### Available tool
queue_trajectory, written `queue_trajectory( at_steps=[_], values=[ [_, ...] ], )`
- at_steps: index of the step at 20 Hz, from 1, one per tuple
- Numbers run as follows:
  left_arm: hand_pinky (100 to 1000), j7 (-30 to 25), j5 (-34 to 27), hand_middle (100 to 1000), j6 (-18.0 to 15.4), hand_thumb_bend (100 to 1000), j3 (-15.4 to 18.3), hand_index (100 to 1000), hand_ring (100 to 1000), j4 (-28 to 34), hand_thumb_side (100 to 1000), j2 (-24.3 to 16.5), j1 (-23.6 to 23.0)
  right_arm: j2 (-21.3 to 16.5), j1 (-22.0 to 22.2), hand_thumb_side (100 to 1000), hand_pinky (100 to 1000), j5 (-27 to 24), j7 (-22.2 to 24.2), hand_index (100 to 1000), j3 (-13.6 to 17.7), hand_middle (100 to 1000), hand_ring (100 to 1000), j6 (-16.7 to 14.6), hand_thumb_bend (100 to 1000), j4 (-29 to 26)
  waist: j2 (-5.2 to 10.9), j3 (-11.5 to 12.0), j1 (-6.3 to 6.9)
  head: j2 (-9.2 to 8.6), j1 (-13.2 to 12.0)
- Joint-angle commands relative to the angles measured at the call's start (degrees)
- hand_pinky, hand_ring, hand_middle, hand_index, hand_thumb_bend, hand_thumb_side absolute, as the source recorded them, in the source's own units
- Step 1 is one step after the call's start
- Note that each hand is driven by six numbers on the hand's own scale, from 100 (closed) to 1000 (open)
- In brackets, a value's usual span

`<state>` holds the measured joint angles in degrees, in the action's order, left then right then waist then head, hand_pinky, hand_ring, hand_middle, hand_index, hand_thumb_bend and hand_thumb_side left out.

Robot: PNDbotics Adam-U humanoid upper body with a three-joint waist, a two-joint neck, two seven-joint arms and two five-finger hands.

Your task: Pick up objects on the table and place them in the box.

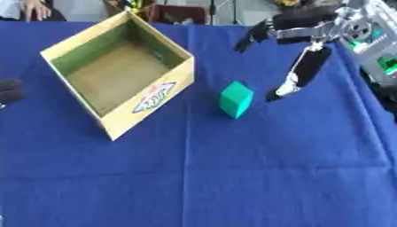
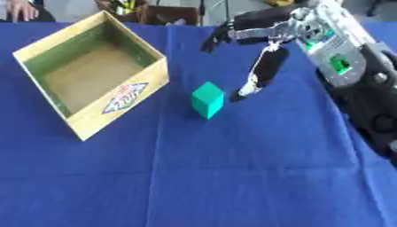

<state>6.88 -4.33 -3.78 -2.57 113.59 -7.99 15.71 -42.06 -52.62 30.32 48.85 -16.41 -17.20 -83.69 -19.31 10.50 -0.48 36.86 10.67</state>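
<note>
Looks like a lab or demo bench, not a home. Surface (image 1: 232, 177) draped in a plain blue cloth with fold creases. Only staged props on it: an open cardboard box (image 1: 147, 104) with a printed label and a green cube (image 1: 235, 99). Exposed robot hardware at the right edge (image 2: 341, 53), silver joints and green parts showing. Dark clutter, maybe cables and stands, along the far edge (image 1: 186, 11); too blurred to identify.

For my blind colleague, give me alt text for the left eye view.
An open right robot hand hangs just right of a green cube on a blue tablecloth. An open cardboard box with nothing visible inside stands to the cube's left.
</note>
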Motion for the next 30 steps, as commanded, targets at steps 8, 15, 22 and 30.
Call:
queue_trajectory(
  at_steps=[8,15,22,30],
  values=[
    [697,-0.3,-0.2,730,-0.1,100,-0.1,821,676,1.0,1000,-0.2,1.1,1.6,-2.9,284,867,6.1,3.1,971,-0.3,869,919,-7.2,494,6.3,0.01,1.0,-0.25,-0.71,0.7],
    [697,-0.3,-0.2,730,-0.1,100,-0.1,821,675,1.0,1000,-0.2,1.3,1.5,-2.2,250,874,7.5,3.1,975,-2.5,878,924,-10.6,467,7.9,-0.26,1.5,-0.57,-0.19,0.5],
    [698,-0.5,-0.3,729,0.0,100,-0.2,821,674,1.0,1000,-0.3,1.5,1.3,-1.9,233,879,8.3,3.1,971,-4.2,876,926,-13.4,461,8.8,-0.35,1.7,-0.63,0.71,0.5],
    [699,-0.6,-0.4,729,0.0,100,-0.2,820,674,1.0,1000,-0.2,1.7,1.5,-1.8,217,875,8.2,3.1,935,-4.8,837,917,-14.2,460,8.9,-0.48,1.7,-0.75,0.63,0.5]
  ],
)
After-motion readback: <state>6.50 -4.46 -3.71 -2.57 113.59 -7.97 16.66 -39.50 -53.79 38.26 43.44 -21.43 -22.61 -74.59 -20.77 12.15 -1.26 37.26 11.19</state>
